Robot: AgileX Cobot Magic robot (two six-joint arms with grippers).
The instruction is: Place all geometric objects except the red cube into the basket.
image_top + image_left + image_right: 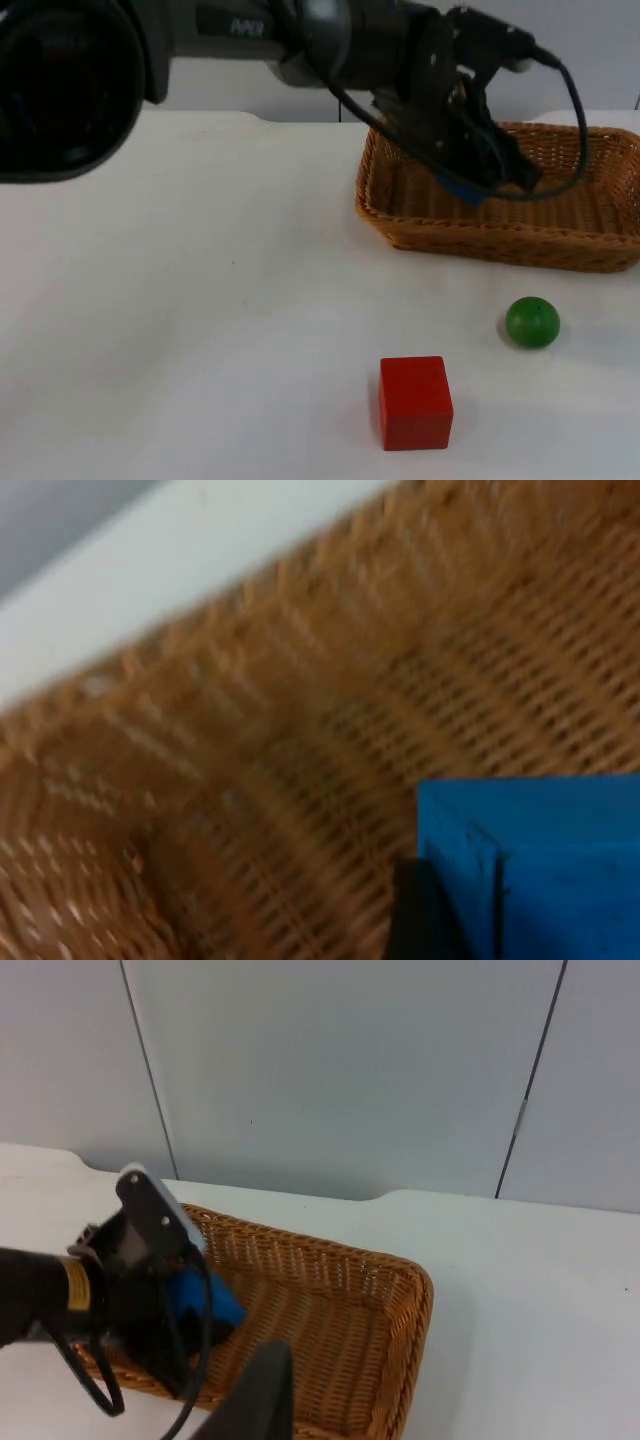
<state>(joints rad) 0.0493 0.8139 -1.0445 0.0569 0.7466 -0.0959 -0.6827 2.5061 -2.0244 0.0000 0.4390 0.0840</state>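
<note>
Reaching from the top view's left, the left tool (pixel 478 172) hangs over the woven basket (pixel 600 215), clamped on a blue block (pixel 462 190) whose edge peeks out beneath the fingers. Judgement: the drop-off step is in hand; next move calls for parting the fingers so the block falls onto the basket floor, then lifting clear of the rim. In front of the tool, outside the basket on the white desk (pixel 200 300), sit a green ball (pixel 532 322) and, near it, the red cube (pixel 415 402). The ball is smooth and glossy, likely to roll; the cube is matte with crisp edges and should stay out.

Left wrist view: blue block (pixel 540 870), flat-faced and sharp-cornered, held against a dark fingertip (pixel 420 920), above the ribbed wicker floor of the basket (pixel 300 730).

Right wrist view: the right arm waits off to the side; its tool's state I cannot tell. Ahead of it, the basket (pixel 400 1290) stands rectangular with a braided rim, with the left tool (pixel 165 1340) and the blue block (pixel 205 1300) inside its walls.
</note>
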